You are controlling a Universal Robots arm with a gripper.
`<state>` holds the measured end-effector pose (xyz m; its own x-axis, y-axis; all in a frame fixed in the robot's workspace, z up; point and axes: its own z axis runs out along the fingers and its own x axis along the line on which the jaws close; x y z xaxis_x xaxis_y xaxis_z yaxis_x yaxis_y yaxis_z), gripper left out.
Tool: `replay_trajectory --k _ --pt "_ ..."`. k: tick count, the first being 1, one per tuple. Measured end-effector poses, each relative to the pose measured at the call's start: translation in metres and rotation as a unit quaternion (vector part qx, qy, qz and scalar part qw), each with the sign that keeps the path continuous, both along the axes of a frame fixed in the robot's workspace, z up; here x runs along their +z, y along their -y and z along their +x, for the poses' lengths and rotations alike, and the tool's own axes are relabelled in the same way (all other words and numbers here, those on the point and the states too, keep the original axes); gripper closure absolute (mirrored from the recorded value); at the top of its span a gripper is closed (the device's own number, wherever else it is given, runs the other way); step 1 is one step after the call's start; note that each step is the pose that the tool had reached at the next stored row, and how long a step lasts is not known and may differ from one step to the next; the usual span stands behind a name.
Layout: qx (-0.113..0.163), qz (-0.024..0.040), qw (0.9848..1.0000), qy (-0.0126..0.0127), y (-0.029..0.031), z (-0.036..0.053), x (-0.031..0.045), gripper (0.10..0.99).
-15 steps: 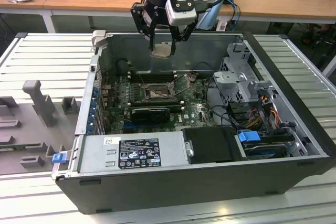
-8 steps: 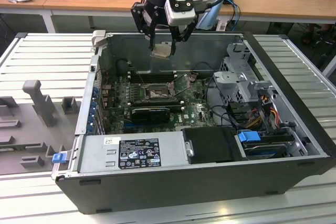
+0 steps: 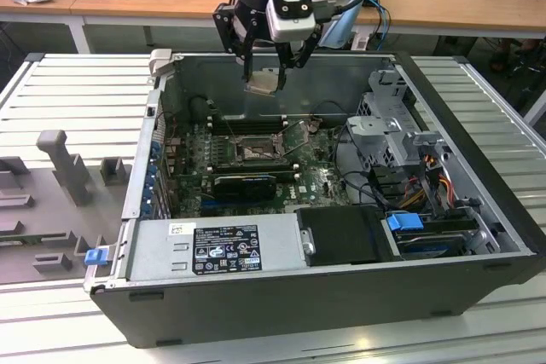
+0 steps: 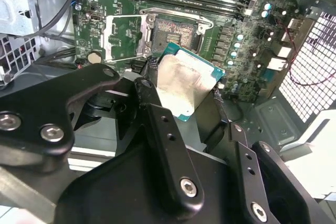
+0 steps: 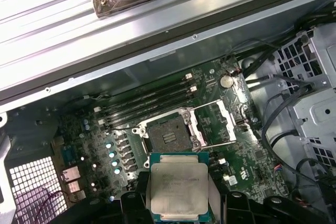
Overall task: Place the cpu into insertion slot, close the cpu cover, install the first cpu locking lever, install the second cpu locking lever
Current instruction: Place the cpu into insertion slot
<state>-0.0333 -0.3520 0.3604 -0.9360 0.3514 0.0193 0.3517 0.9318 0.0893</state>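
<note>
- Got the hand [image 3: 264, 79] clamped on the chip [image 3: 260, 84], pinching it by two opposite edges with the dull metal top facing up.
- Hanging in the air over the socket [image 3: 254, 151] in the exterior view, well clear of it and touching nothing down there.
- Same deal in the first wrist view: chip [image 5: 178, 187] gripped flat between the black fingers, with the socket [image 5: 168, 136] just past it and the shiny pin field fully exposed.
- From the second wrist view, seeing the chip [image 4: 184, 85] at a slant, its far corner overlapping the near edge of the socket [image 4: 176, 32]. One finger [image 4: 157, 124] pressed against the chip's side.
- Not seated yet, so nothing in the socket.
- Got the cover [image 4: 111, 38] swung open and sitting off to one side of the socket. Easy to spot as a thin silver frame [image 5: 226, 120] in both wrist views.
- Can see long black memory slots [image 5: 147, 98] running right beside the socket, on the side away from the chip.
- Also spotted a grey power supply box [image 3: 213, 249], well apart from the socket, across the green board from it.
- Whole open case parked on a slatted metal worktop [image 3: 68, 91].
</note>
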Motion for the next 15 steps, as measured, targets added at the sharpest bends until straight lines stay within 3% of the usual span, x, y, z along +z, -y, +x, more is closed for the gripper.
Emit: replay_trajectory --k 15 --pt "-0.033 0.0 0.9994 0.0 0.0 0.0 0.0 0.561"
